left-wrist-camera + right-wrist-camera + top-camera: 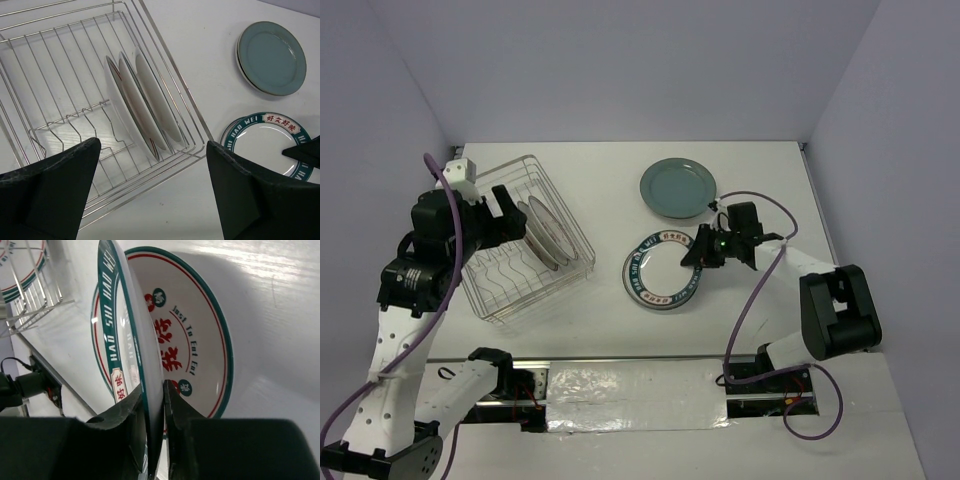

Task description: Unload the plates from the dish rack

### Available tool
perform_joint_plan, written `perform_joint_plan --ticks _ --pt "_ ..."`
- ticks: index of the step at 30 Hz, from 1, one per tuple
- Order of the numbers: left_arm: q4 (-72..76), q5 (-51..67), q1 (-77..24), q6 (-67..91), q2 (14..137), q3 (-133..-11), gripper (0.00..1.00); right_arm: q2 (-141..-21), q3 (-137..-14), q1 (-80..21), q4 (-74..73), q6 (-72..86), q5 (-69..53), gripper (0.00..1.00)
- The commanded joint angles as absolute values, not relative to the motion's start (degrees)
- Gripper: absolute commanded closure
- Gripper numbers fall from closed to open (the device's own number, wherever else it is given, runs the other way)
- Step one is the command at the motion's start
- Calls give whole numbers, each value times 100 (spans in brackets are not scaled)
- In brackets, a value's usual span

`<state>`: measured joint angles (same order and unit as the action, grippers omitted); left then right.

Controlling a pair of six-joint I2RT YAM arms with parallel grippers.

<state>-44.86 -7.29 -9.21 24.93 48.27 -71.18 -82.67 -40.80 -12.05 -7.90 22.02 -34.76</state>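
Hovering above racked plates (145, 110), left fingers (50, 190) gape; right fingers (182, 415) pinch lettered plate (112, 320).

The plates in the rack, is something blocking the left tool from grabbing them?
No, nothing visible does. The left tool hangs open above the dish rack, and the three plates stand upright in it with their top edges bare.

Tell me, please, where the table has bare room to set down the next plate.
Widest: the near strip of table in front of the dish rack and the green-rimmed plate. Also the far stretch between rack and grey-teal plate. Crowded: right of centre, where both plates and the right end effector sit close together.
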Motion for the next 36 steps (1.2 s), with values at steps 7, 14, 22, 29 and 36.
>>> perform_joint_plan --ticks 7,14,22,29,36 --pt "-4526 -966 -932 2267 4878 -7110 0 -8183 -4613 -1336 -2247 1714 -1647 29" --pt "-4649 -1371 -932 2399 5089 -7101 1 -8569 -5106 -2109 -2944 1810 78 25" --pt "-4658 -1274 -932 2408 5159 -6953 2 -8930 -5308 -2601 -2892 1942 88 24" --pt "-4641 -1275 -932 2434 5150 -6777 2 -8587 -5291 -2716 -2830 1846 -228 24" --pt "-4561 -1257 -932 2549 5256 -6539 4 -8604 -5326 -2716 -2759 1819 -511 24"
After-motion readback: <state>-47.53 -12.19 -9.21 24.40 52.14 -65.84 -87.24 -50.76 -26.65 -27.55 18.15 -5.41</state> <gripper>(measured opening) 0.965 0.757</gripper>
